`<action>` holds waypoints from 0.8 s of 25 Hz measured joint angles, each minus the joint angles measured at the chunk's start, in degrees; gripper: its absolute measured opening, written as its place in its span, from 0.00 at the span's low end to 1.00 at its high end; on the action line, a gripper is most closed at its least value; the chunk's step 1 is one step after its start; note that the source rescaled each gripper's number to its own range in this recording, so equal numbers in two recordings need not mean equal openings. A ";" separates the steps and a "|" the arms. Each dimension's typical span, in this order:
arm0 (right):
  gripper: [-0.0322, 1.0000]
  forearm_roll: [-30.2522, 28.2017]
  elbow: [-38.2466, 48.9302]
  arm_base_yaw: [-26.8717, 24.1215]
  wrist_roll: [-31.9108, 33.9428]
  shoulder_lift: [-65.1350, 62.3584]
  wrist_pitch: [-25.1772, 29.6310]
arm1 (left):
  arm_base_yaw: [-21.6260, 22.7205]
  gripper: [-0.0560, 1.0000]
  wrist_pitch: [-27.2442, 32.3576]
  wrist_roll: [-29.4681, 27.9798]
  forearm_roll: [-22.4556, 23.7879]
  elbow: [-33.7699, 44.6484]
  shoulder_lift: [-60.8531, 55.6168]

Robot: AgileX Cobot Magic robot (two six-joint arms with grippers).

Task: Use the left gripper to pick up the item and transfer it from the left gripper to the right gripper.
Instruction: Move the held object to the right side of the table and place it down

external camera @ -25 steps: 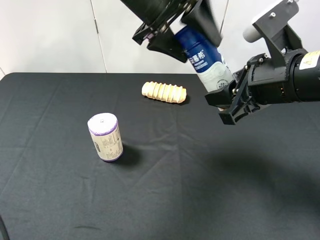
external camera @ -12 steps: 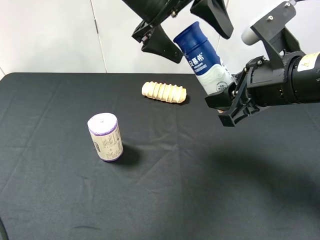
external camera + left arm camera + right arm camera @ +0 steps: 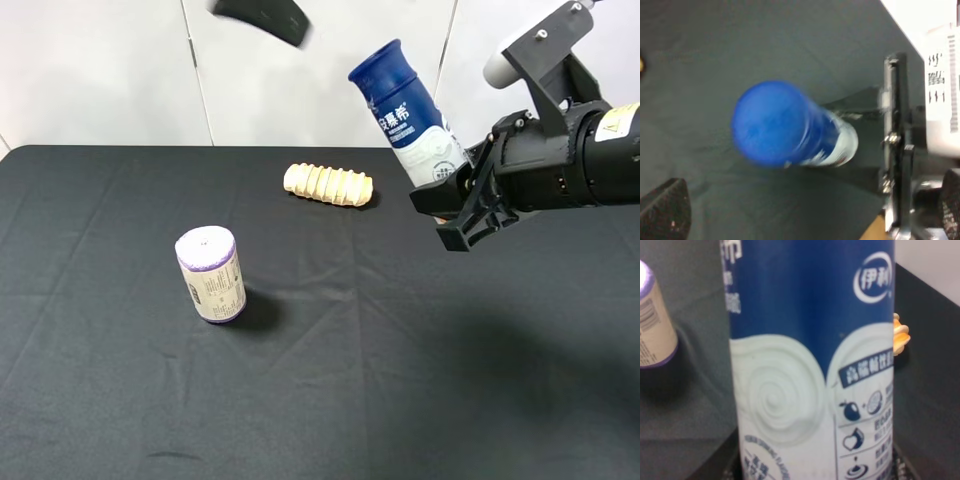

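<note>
Exterior high view: the right hand [image 3: 452, 212] pinches the bottle [image 3: 405, 115] by its white lower body, in the air over the right rear of the worktop [image 3: 400, 380], with the cap tilted up and to the left. The left hand [image 3: 262, 18], a blurred black shape at the top edge, is clear of the bottle. Its wrist view shows one finger [image 3: 665, 212] off in a corner, so the hand is spread and holds nothing. A roll [image 3: 328, 184] lies near the right hand. A purple-topped cylinder [image 3: 211, 275] stands well apart.

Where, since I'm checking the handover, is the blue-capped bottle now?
Exterior high view: the bottle is aloft at upper right, tilted, its base gripped by the right pincer, right of the bread roll.
</note>
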 joint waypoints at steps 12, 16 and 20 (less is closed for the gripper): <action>0.03 0.00 0.00 0.00 0.42 0.00 0.00 | 0.00 0.99 10.85 -10.80 26.50 1.02 -16.44; 0.03 0.00 0.00 0.00 0.42 0.00 0.00 | 0.00 0.99 10.85 -11.75 29.67 7.13 -22.99; 0.03 0.00 0.00 0.00 0.48 0.00 0.01 | 0.00 0.99 10.85 -12.19 30.94 18.53 -30.71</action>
